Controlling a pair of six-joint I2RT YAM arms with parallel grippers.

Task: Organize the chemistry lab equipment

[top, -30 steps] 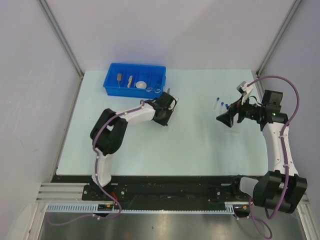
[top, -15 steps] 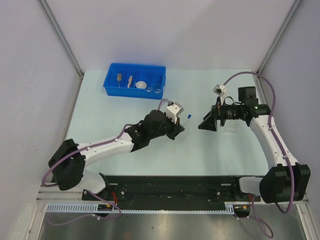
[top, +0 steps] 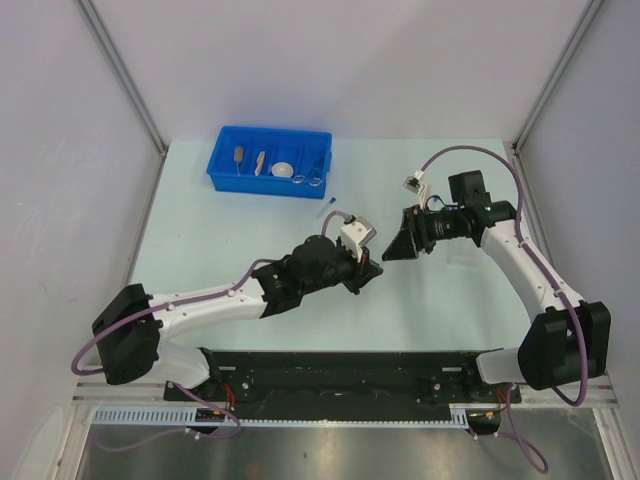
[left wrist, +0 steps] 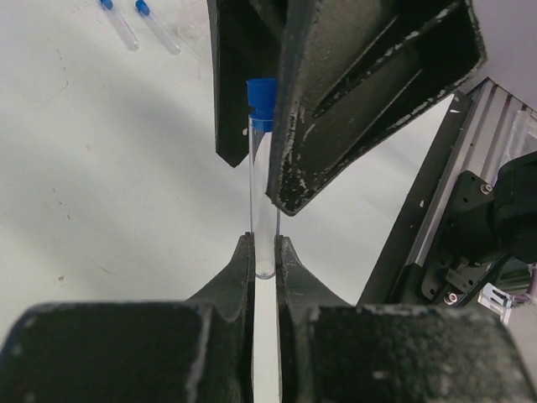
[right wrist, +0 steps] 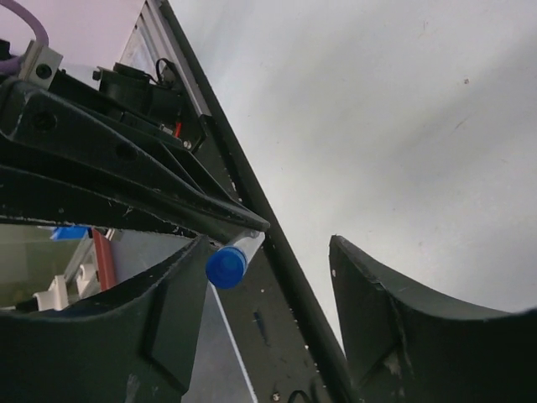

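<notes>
A clear tube with a blue cap (left wrist: 262, 168) is held by its bottom end in my left gripper (left wrist: 265, 245), which is shut on it. The tube points at my right gripper (right wrist: 268, 248), whose jaws stand open around the capped end. The blue cap (right wrist: 225, 267) lies close to one finger (right wrist: 172, 311), and the other finger (right wrist: 394, 319) stands well apart. In the top view, the left gripper (top: 370, 263) and right gripper (top: 390, 250) meet above the middle of the table. Two more blue-capped tubes (left wrist: 143, 23) lie on the table.
The blue divided bin (top: 225, 150) stands at the back left, holding wooden-handled tools (top: 250, 159), a white round dish (top: 283, 170) and wire tongs (top: 313, 176). A small blue-capped item (top: 330, 200) lies just in front of it. The black rail (top: 340, 375) borders the near edge.
My left arm has lifted the tube higher above the table's middle. My right arm has swung left to meet it, and its jaws have narrowed around the cap.
</notes>
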